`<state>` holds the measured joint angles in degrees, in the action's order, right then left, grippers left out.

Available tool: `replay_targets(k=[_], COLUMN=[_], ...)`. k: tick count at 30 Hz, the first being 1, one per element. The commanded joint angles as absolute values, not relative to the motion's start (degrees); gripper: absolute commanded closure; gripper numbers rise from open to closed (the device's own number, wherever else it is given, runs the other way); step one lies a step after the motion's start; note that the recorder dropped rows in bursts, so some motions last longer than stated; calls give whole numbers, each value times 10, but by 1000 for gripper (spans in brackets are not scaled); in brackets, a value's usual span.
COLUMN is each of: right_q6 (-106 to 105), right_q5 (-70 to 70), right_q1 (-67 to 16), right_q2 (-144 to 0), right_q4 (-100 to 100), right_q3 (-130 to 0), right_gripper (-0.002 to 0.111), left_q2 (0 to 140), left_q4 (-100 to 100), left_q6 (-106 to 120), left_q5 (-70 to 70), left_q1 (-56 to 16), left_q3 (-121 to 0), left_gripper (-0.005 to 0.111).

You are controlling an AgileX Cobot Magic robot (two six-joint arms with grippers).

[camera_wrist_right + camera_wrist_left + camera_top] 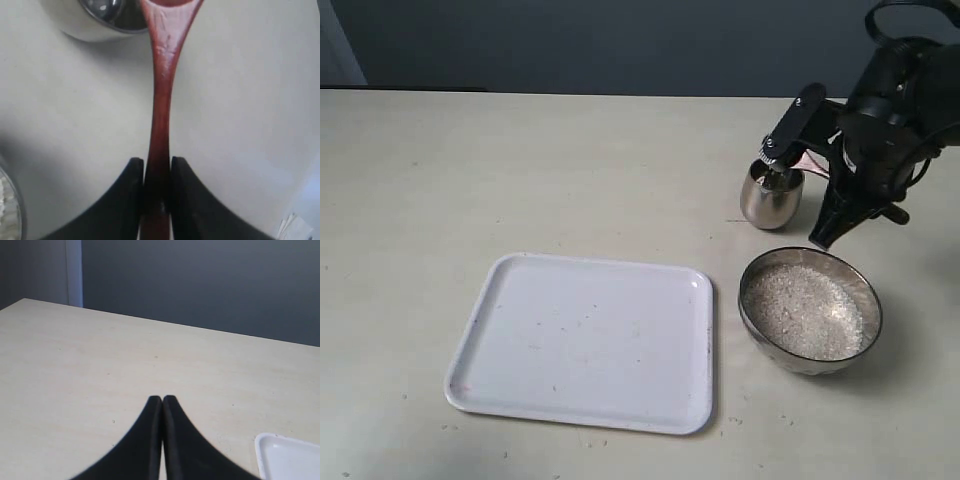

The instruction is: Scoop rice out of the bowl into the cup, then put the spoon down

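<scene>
Grips the spoon (160, 100) in the right claw (157, 162), pinching the straight handle from both sides. Aims the oval end toward the cup (100, 20), right by its rim (cannot tell whether touching it or just above). Hangs over the far right of the bench (520, 170) in the exterior view, close beside the upright cup. Finds the bowl (752, 300) nearer the camera than the cup, close to it but apart. Holds the rice (805, 310) inside that bowl, well below the thin rim. Lies flat to the left of the bowl: a white tray (590, 340), just beside it, dotted with a few small specks. Clenches the left claw (162, 399) on nothing, tips pressed together above bare bench, near one corner of the tray.
</scene>
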<state>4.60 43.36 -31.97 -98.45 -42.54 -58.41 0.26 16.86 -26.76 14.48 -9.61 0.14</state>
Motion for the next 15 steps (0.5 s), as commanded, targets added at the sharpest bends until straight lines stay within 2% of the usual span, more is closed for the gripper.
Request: replay_targets(k=[1, 15], right_q6=[48, 48], right_q5=[427, 430], right_q1=[-321, -321], right_q2=[-986, -986], right_q4=[-436, -462], right_q3=[-582, -580], right_gripper=[109, 109], left_q2=[0, 0], left_q4=[172, 172], left_q6=[-269, -269], left_q5=[139, 139], left_q1=[-100, -100], left_q3=[0, 0], left_gripper=[106, 106])
